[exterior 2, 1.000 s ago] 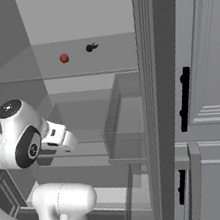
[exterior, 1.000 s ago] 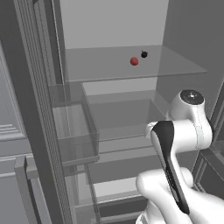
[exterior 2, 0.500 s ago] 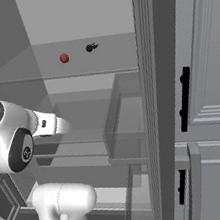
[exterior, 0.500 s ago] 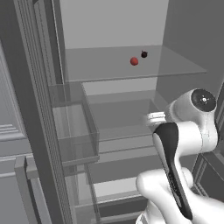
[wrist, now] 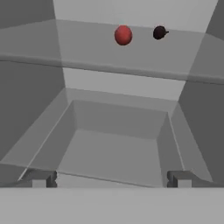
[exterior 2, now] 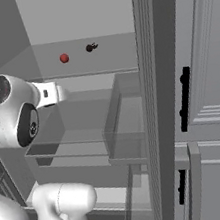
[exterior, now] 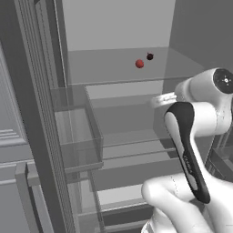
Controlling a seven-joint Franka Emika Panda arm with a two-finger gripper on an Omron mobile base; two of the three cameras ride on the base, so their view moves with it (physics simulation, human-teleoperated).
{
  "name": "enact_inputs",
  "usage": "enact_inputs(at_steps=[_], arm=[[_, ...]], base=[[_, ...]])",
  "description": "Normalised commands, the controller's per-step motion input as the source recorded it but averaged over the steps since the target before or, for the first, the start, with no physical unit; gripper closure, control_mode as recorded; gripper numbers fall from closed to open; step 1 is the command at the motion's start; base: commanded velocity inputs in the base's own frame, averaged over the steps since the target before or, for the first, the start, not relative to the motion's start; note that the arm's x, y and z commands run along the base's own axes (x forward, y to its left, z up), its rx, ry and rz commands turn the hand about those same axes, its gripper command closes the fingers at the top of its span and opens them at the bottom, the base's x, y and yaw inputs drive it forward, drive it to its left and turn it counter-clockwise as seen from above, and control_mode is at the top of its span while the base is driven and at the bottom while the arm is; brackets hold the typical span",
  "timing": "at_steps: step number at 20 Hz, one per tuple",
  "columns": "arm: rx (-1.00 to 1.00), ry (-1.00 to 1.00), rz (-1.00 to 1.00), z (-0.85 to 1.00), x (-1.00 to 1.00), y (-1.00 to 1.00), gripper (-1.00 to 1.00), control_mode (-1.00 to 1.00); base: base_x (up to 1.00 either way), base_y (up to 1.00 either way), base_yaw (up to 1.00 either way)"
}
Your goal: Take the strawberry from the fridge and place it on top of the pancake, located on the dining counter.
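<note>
Open fridge [exterior: 41, 113], glass shelf [wrist: 87, 52] up top.
Strawberry [wrist: 123, 35] beside the dark ball [wrist: 159, 32]; end effector [wrist: 109, 178] spread, empty. Likely light, soft, rolls: pinch its sides gently.

Fridge [exterior: 118, 32]: we see its top and bottom cut off by the edges.
Small dark ball [wrist: 159, 32]: too tiny for us to name.
Gripper [wrist: 112, 178]: we see just its two tips.
</note>
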Motion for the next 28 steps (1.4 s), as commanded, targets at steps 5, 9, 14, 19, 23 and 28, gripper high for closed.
enact_inputs(at_steps=[5, 9, 14, 19, 23, 28], arm=[[-0.05, -0.04, -0.04, 0.69, 0.32, 0.03, -1.00, -1.00], [0.00, -0.02, 0.00, 0.32, 0.87, 0.07, -1.00, -1.00], [0.00, -0.01, -0.06, 0.14, 0.97, 0.02, -1.00, -1.00], [0.08, 0.00, -0.08, -0.04, 1.00, 0.00, -1.00, -1.00], [0.28, 0.00, 0.05, -0.03, 0.80, 0.03, -1.00, -1.00], [0.05, 0.05, 0.05, -0.23, 0.93, 0.09, -1.00, -1.00]], base=[[0.00, 0.00, 0.00], [0.00, 0.00, 0.00], [0.00, 0.00, 0.00], [0.00, 0.00, 0.00], [0.00, 0.00, 0.00], [0.00, 0.00, 0.00]])
